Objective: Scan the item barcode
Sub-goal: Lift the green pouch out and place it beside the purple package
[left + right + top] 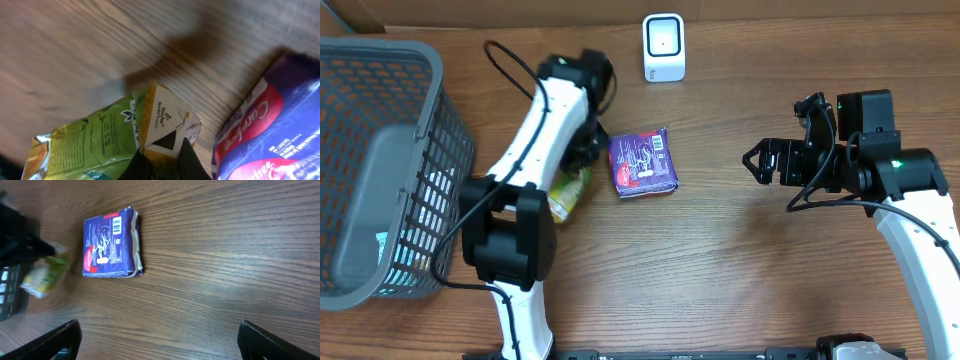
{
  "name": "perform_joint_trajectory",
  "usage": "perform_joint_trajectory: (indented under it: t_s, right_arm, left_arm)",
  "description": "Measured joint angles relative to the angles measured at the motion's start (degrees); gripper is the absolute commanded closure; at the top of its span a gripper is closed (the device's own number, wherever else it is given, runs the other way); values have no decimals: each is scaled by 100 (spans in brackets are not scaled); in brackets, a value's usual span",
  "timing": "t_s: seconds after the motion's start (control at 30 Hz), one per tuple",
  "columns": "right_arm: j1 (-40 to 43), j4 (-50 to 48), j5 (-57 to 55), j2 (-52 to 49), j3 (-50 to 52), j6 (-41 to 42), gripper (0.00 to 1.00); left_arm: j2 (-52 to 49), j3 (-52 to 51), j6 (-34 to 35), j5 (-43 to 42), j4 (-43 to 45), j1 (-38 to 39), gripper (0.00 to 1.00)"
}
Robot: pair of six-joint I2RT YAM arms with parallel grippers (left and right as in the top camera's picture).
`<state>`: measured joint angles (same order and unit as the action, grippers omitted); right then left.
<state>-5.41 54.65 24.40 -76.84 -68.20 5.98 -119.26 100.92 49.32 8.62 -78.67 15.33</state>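
A green and yellow drink carton (150, 117) is in the air above the wooden table, and my left gripper (162, 152) is shut on its folded top end. From overhead the carton (570, 190) pokes out below the left gripper (578, 165), beside the basket. Just right of it lies a flat purple pack (642, 162), its barcode (116, 226) facing up. The white barcode scanner (664, 47) stands at the table's far edge. My right gripper (752, 163) hovers open and holds nothing, well to the right of the pack, with bare wood between its fingers (60, 340).
A grey mesh basket (380, 120) fills the left side of the table, with some items inside. The left arm (535, 130) stretches from the front edge over the carton. The table (720, 260) is brown wood.
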Motion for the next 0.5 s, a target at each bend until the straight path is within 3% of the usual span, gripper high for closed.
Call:
perform_joint_trajectory:
  t_s: [0.17, 0.27, 0.37, 0.43, 0.5]
  right_arm:
    - [0, 2, 0, 0, 0, 2, 0]
    - [0, 0, 0, 0, 0, 0, 0]
    - [0, 0, 0, 0, 0, -2, 0]
    - [0, 0, 0, 0, 0, -2, 0]
    - [0, 0, 0, 0, 0, 0, 0]
  left_arm:
    - [0, -426, -264, -341, 376, 166, 92]
    - [0, -424, -522, -437, 398, 184, 70]
    - [0, -402, -837, -503, 382, 184, 31]
    - [0, -302, -1064, -581, 310, 184, 22]
    - [0, -120, -1248, -654, 195, 184, 21]
